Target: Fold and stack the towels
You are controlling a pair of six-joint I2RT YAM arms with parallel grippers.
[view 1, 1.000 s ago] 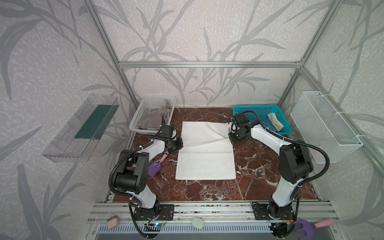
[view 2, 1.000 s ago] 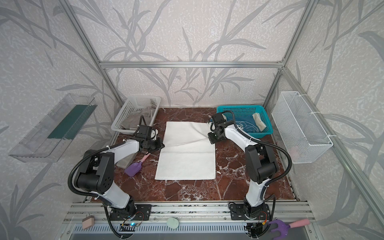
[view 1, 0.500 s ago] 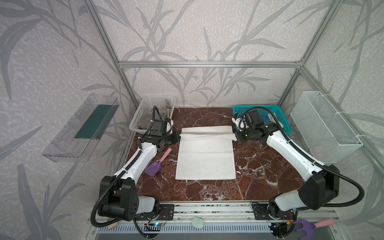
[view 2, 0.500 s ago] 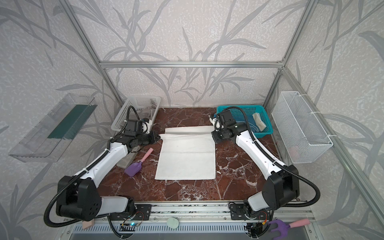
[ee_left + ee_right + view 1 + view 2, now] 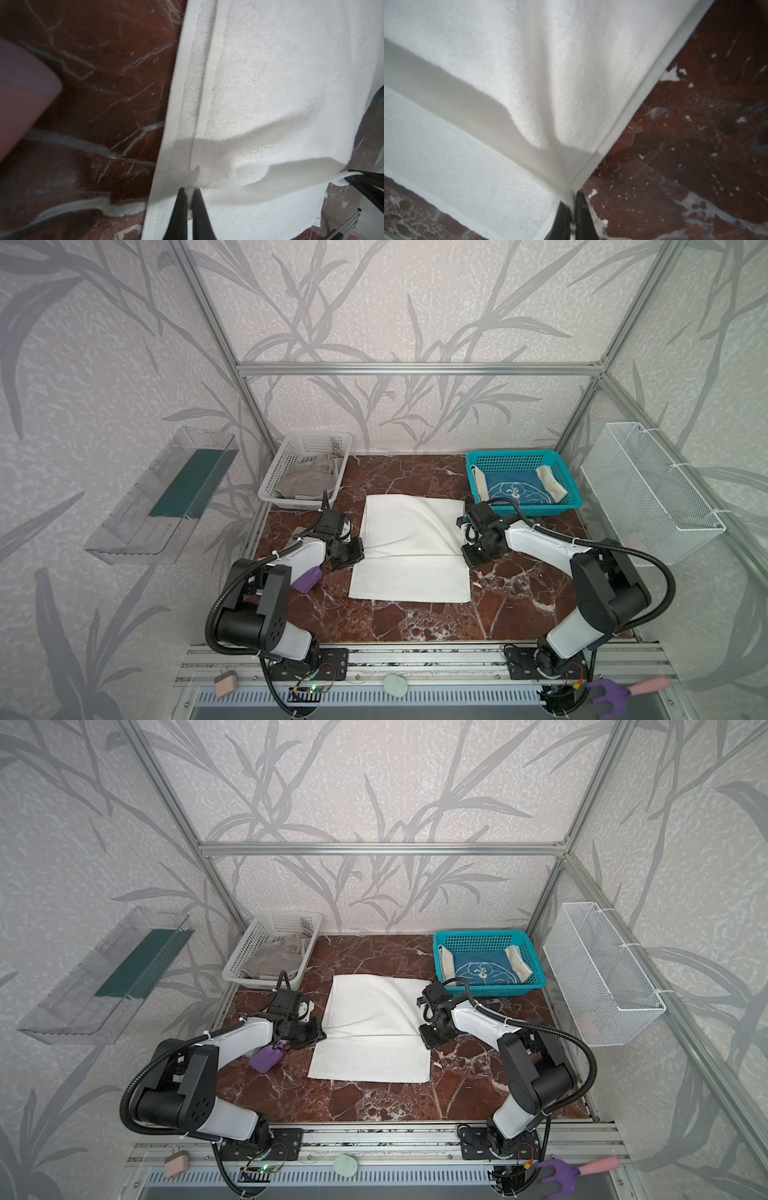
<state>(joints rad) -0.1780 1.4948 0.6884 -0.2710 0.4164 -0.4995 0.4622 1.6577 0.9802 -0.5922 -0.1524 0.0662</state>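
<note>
Marble tabletop, creased half-folded white towel

White towel on marble tabletop

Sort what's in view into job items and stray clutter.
Job: plain white terry towel, pinched by left pincer and right pincer; crumpled grey terry towel in white slotted basket; blue-and-cream cartoon towel in teal basket.
Lying about: purple scoop; purple fork with pink handle; pale green round pad; tan block; white wire basket; clear wall tray.

Left pincer and right pincer are clamped tight, low, facing inward
</note>
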